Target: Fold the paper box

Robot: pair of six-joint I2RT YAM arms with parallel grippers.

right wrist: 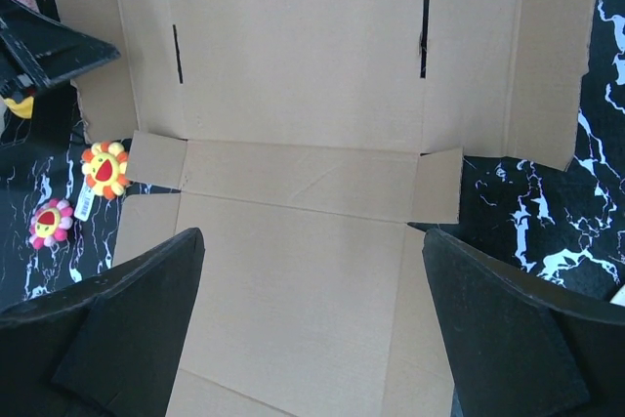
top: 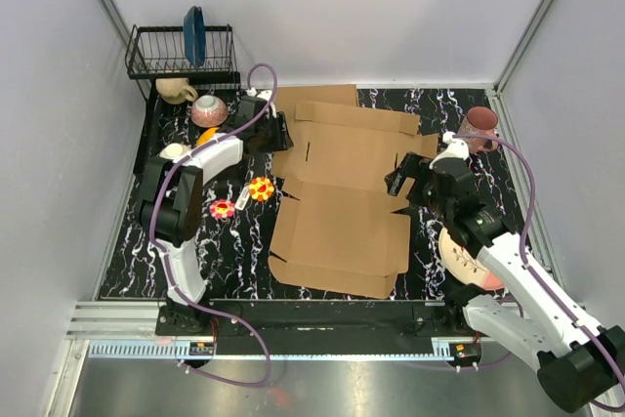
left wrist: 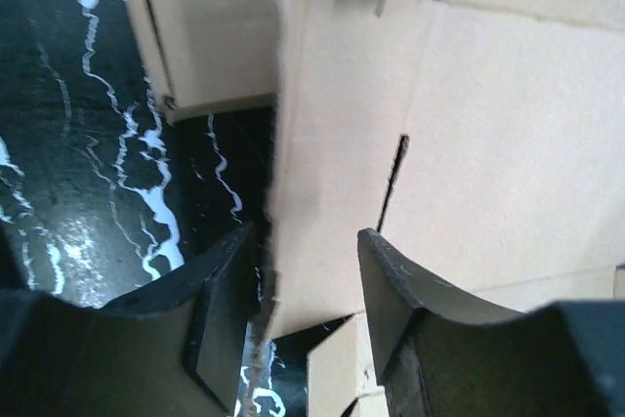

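The paper box (top: pixel 342 212) lies opened out as a flat brown sheet in the middle of your black marbled worktop (top: pixel 137 241), with its slots and side flaps showing.

Your left pincer (top: pixel 278 134) sits at the sheet's upper left edge. In the left wrist view a raised flap of the box (left wrist: pixel 322 144) stands on edge between its fingers (left wrist: pixel 220 310). The fingers are apart, one on each side of the flap, with dark worktop showing between the left finger and the card, so the flap is not pinched.

Your right pincer (top: pixel 400 183) hangs over the sheet's right edge with its jaws spread wide and nothing between them. From its wrist view you look straight down on the box (right wrist: pixel 303 75).

Two flower toys (top: pixel 261 187) lie just left of the sheet. A wire rack (top: pixel 181 51) holding a blue plate (top: pixel 193 34) stands at the upper left.
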